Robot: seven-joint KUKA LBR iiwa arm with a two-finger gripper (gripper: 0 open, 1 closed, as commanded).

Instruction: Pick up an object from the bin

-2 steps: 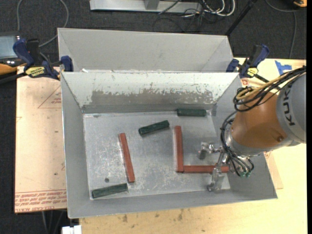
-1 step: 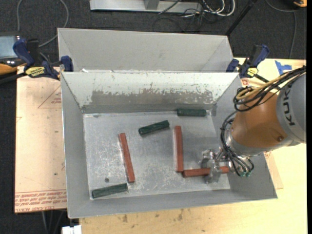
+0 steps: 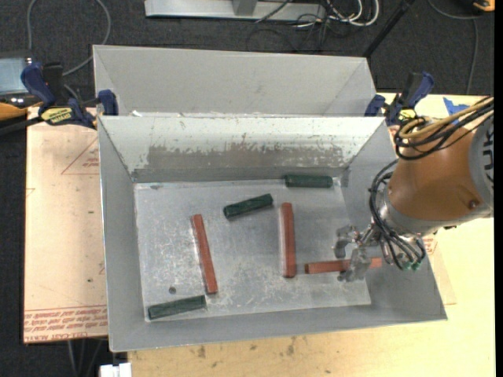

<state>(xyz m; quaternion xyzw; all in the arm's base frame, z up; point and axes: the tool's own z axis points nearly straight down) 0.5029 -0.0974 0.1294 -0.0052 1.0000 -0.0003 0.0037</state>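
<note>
Where gripper [image 3: 351, 258] meets the short stick's [image 3: 322, 268] right end, grip state unreadable. Counted: three red-brown sticks [image 3: 203, 254] [image 3: 288, 240] [image 3: 322, 268], three dark green blocks [image 3: 308, 181] [image 3: 248, 206] [image 3: 177, 309].

Bright, even light, dull sheen on the bin [image 3: 244, 254], soft shadows.

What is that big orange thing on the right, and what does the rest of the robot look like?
It is part of the robot: a rounded orange cover over its wrist. Black and yellow cables loop across the top. Beneath it, a bundle of thin dark wires runs toward a small grey metal gripper.
</note>
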